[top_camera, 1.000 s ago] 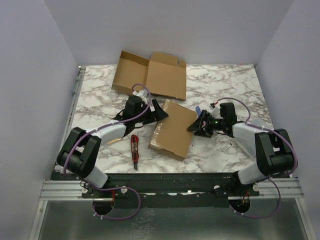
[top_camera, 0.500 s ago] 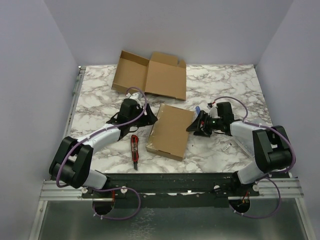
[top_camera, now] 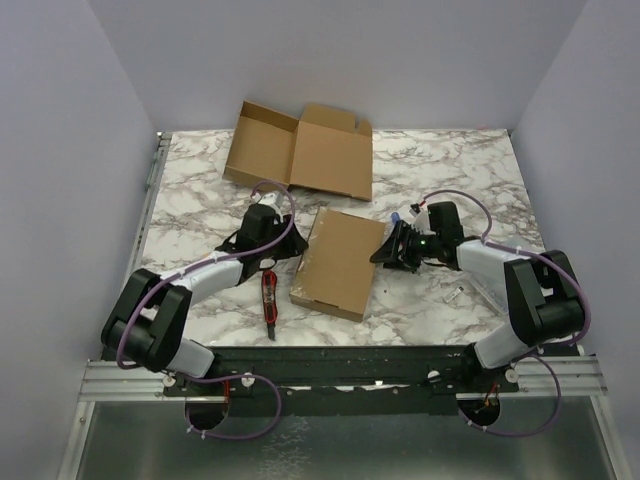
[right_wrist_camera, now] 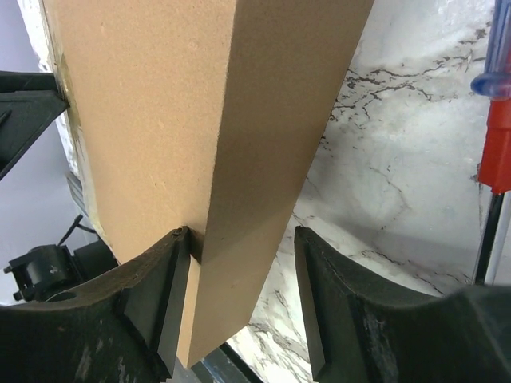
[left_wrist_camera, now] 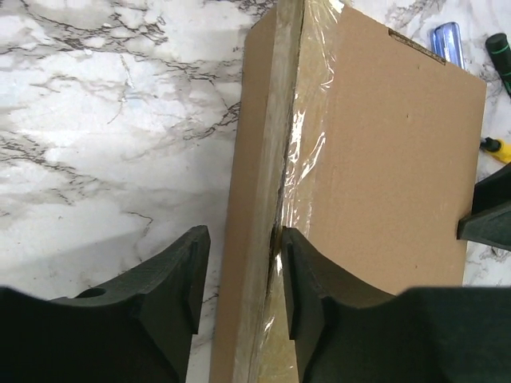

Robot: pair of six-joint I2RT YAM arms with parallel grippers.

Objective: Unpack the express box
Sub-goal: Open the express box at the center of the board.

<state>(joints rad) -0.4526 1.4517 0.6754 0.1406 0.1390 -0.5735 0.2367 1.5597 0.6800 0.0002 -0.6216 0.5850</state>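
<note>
Sealed express box (top_camera: 335, 265) is seen flat-ish at the middle of the marble table (top_camera: 450, 160), long axis running front to back, skewed slightly. Whether either edge is lifted off the surface cannot be told. Clear tape (left_wrist_camera: 307, 136) is seen along the box's left top edge in the left wrist view. Left gripper (top_camera: 288, 246) is set at the box's left edge, jaws partly spread and straddling that taped edge: one finger (left_wrist_camera: 319, 287) is laid against the top face by the tape, the other finger (left_wrist_camera: 168, 295) is kept just off the side wall, a strip of marble visible between. No clamp is made there. Right gripper (top_camera: 387, 252) is set at the opposite, right edge, jaws likewise partly spread around the box's edge: one finger (right_wrist_camera: 156, 295) is touching the cardboard, the other finger (right_wrist_camera: 339, 303) stands apart from it with marble showing in the gap. Box is bracketed between the two grippers, pinched by neither. A blue-and-red tool (right_wrist_camera: 495, 120) lies just beside the right gripper. A red utility knife (top_camera: 269, 300) lies near the box's front left corner. An opened flat carton (top_camera: 300, 150) is seen at the back of the table, well apart.
</note>
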